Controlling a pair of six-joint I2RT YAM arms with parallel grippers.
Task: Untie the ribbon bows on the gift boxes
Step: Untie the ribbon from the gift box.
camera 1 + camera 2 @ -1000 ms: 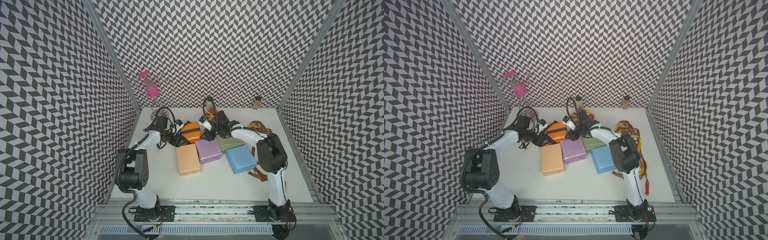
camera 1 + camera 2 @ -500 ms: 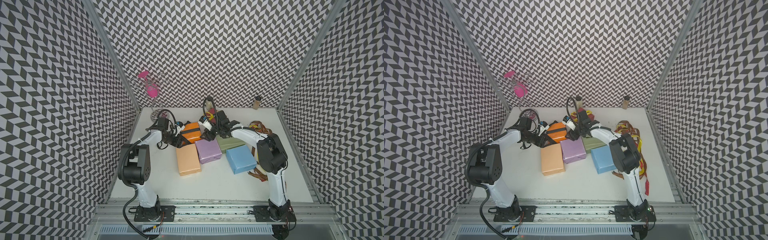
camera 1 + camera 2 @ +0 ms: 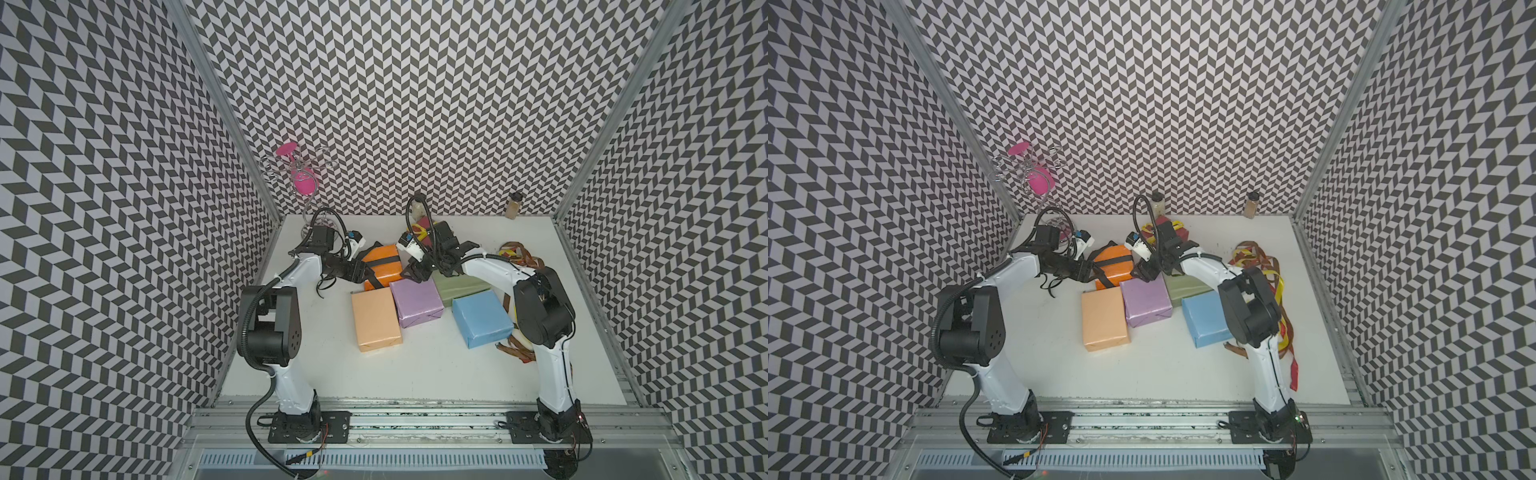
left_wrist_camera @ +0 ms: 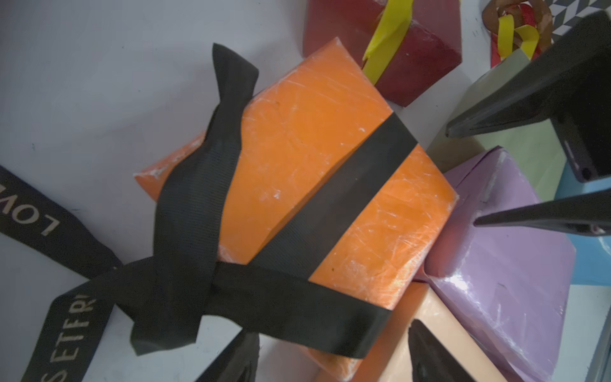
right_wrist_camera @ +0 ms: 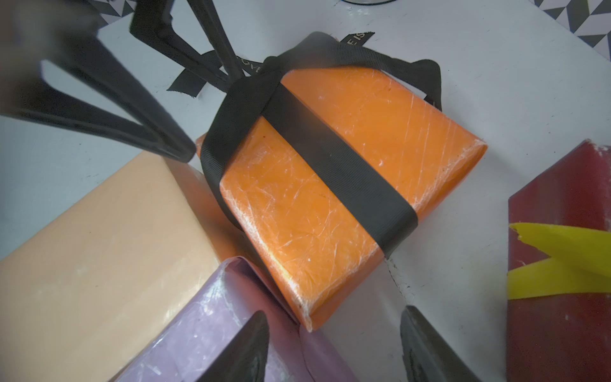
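1. Orange paper-wrapped box, far-centre, black lettered ribbon knotted at its near-left corner; near edge touches lilac paper box and peach paper box.
2. Jaws apart, empty: left gripper at the knot, right gripper at the near-right corner.
3. White tabletop shows far and left.

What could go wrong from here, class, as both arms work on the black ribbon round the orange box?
1. The black ribbon is tied in a bow; tugging a loop may tighten it.
2. The orange box leans on the peach box and lilac box, so a pull may drag it.
3. The left tool and right tool, both open, stand close and could collide.
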